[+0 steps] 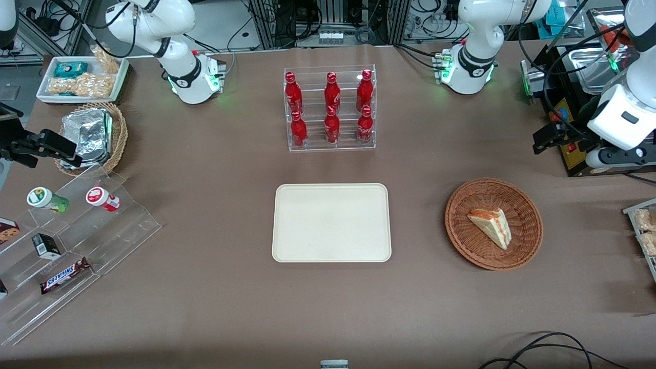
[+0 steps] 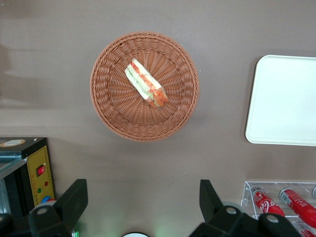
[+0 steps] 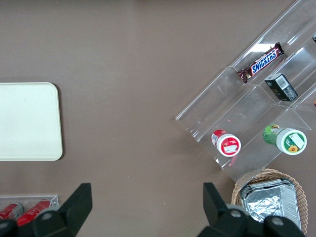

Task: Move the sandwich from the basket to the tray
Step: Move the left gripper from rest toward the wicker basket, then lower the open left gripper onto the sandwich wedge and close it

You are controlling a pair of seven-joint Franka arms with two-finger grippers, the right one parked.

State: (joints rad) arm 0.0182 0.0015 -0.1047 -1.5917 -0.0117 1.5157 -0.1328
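The sandwich (image 1: 491,225) lies in the reddish-brown wicker basket (image 1: 528,225), toward the working arm's end of the table. The cream tray (image 1: 331,223) lies flat and bare at the table's middle, beside the basket. My left gripper (image 1: 547,137) hangs open and empty above the table, farther from the front camera than the basket and well apart from it. The left wrist view shows the gripper (image 2: 142,196) with its black fingers (image 2: 75,198) spread wide over bare table, with the sandwich (image 2: 145,84), the basket (image 2: 113,101) and the tray (image 2: 284,101) ahead of it.
A clear rack of red bottles (image 1: 331,107) stands farther from the front camera than the tray. A black control box (image 1: 576,154) sits close to my gripper. A clear stepped snack stand (image 1: 66,230), a tan foil-pack basket (image 1: 117,134) and a white snack tray (image 1: 84,77) lie toward the parked arm's end.
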